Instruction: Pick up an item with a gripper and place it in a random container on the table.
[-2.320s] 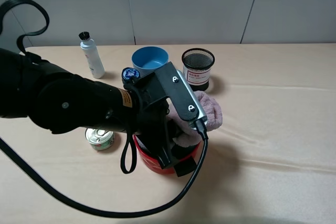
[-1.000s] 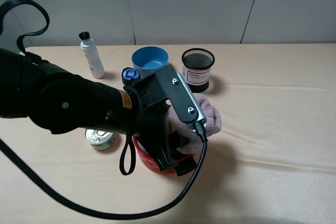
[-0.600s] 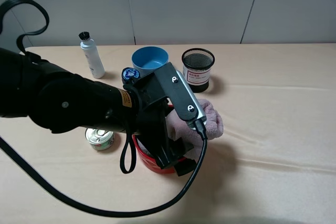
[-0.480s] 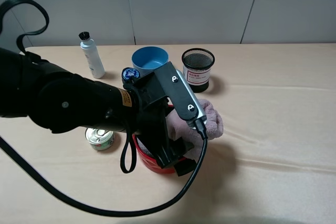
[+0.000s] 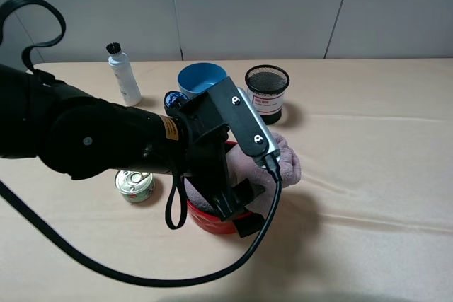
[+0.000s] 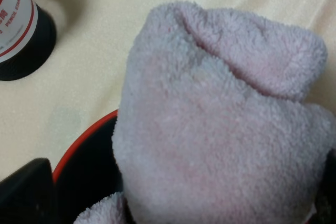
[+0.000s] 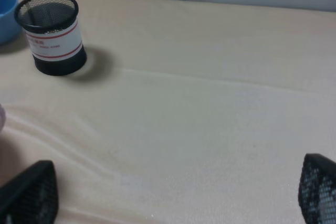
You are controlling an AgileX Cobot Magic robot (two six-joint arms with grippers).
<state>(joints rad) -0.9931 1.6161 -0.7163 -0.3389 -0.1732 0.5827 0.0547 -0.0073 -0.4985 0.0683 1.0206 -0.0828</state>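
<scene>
Exterior high view: worktop (image 5: 368, 167), pale beige-cream cloth w/ slight wrinkles, spans the whole width. Left arm (image 5: 92, 139), bulky black w/ black cable looping below it, reaches from the view's left edge to centre and covers most of the pot. Left end effector (image 5: 237, 199) sits low over the pot; finger spread cannot be told, as wrist body hides it here and towel fills the left wrist view.

Red pot (image 5: 212, 218): only lower rim and wall show under the arm, near worktop centre. Left wrist view shows red rim (image 6: 84, 140) w/ dark interior beneath the towel.

Towel (image 5: 283, 164), fluffy pale pink-mauve: one end pokes out past the pot's right side, overhanging the rim; remainder hidden behind arm. Left wrist view: towel (image 6: 220, 129) stands partly inside the pot, upper end bulging above the rim. Band not visible.

Blue bowl (image 5: 202, 77) behind the arm, partly covered. Black mesh pen cup (image 5: 267, 92) w/ white label and red lines just right of the bowl, upright, apart from towel. White bottle (image 5: 124, 76) w/ black cap upright at rear left. Small tin can (image 5: 134, 185) left of the pot, partly under the arm.

Right wrist view: right end effector (image 7: 173, 192) fingers set wide apart, nothing between them, over bare worktop; pen cup (image 7: 51, 32) well apart.
</scene>
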